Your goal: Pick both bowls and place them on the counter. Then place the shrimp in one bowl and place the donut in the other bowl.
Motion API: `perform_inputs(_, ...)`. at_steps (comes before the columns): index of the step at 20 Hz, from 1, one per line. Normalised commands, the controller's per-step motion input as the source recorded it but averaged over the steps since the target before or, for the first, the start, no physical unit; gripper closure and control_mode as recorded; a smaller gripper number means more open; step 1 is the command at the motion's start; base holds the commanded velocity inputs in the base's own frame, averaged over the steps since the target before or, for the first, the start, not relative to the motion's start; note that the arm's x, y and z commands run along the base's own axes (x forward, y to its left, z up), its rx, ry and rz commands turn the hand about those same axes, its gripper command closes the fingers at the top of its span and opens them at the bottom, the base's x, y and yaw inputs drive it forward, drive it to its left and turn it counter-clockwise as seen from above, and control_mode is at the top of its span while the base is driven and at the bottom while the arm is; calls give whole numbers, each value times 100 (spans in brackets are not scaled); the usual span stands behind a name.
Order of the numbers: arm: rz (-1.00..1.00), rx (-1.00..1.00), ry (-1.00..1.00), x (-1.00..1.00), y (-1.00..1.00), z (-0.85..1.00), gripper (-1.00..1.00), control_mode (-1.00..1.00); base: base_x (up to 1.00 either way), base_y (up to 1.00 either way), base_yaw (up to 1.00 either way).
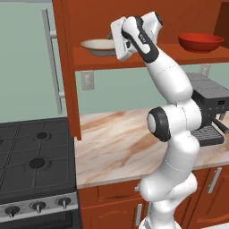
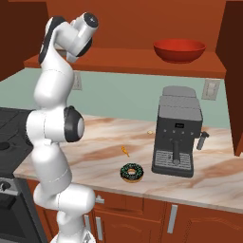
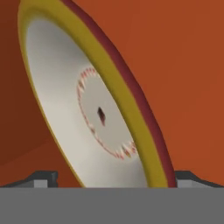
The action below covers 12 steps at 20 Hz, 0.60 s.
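Cream bowl (image 3: pixel 65 109) with a tan rim (red-flecked ring inside) — glossy red bowl (image 2: pixel 179 50), chocolate donut (image 2: pixel 131 172) with sprinkles, orange shrimp (image 2: pixel 125 151).

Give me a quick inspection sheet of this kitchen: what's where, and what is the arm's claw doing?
Surface: marbled counter, bare in front of the arm.
Job's things: cream-beige bowl and red bowl both on the wooden shelf; donut and shrimp lie on the counter, apart from each other, left of the coffee machine.
Clutter: coffee machine only.
Grippers: gripper raised to the shelf, open, its tips on either side of the cream-beige bowl's rim; not closed on it.
Cables: nothing seen.
Surroundings: black stove left of the counter, wall outlets, reddish-brown cabinets below.
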Motion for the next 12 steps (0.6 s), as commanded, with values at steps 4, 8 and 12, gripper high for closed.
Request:
perform_inputs(4, 0, 0, 0, 19, 11, -25, -100, -100, 0, 0, 0)
perform_inputs(8, 0, 0, 0, 9, 9, -25, 100, -100, 0, 0, 0)
perform_inputs(12, 0, 0, 1, -5, 0, -23, 100, -100, 0, 0, 0)
